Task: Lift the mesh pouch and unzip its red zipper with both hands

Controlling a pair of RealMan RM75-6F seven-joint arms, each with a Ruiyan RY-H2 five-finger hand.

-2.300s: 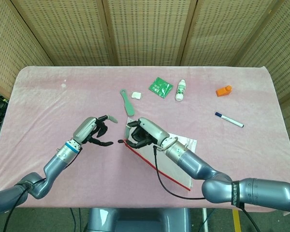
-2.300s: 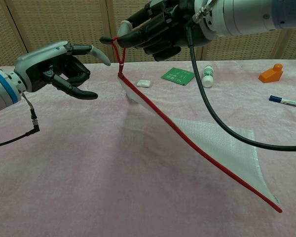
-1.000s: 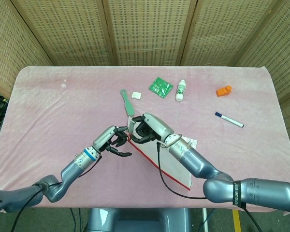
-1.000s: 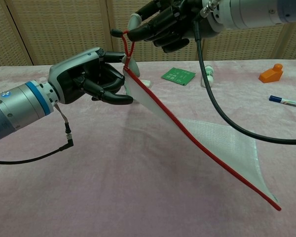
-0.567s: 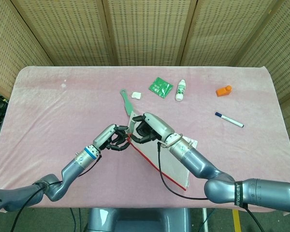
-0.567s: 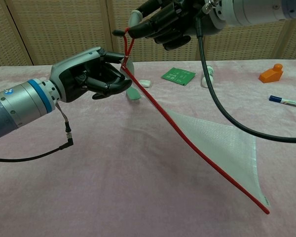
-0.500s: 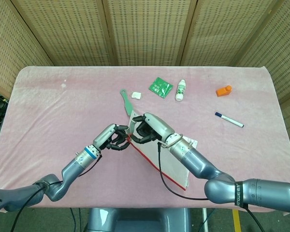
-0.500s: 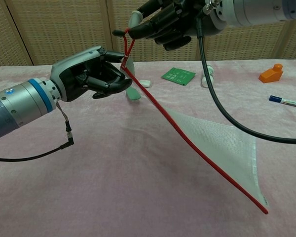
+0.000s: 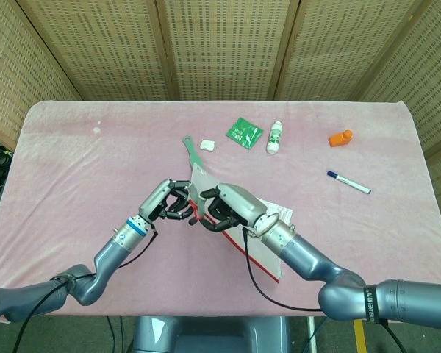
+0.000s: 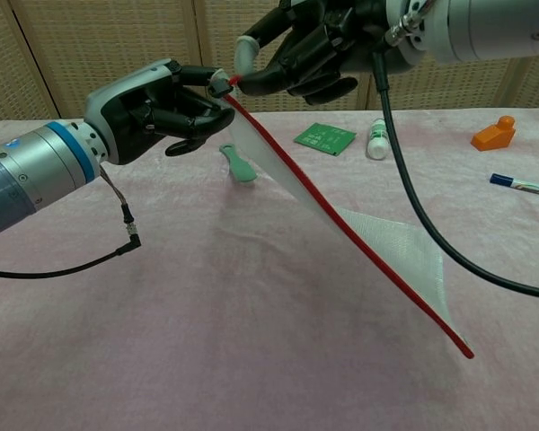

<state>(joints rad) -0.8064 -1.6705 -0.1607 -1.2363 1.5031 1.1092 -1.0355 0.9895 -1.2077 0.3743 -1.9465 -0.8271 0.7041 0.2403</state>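
Two robot hands hold a mesh pouch (image 10: 377, 242) aloft, centre frame, over the desk (image 10: 207, 341).
Left robot hand (image 10: 166, 103) pinches the corner; right robot hand (image 10: 319, 45) pinches the red zipper (image 10: 341, 220) pull. Light, limp mesh: best gripped at the ends.

Left hand (image 10: 162, 108) and right hand (image 10: 310, 45) raised — fingers curled, tips meeting.

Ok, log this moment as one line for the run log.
mesh pouch: lifted, hanging slanted | left hand: pinches its top corner | right hand: holds red zipper end | zipper: looks closed
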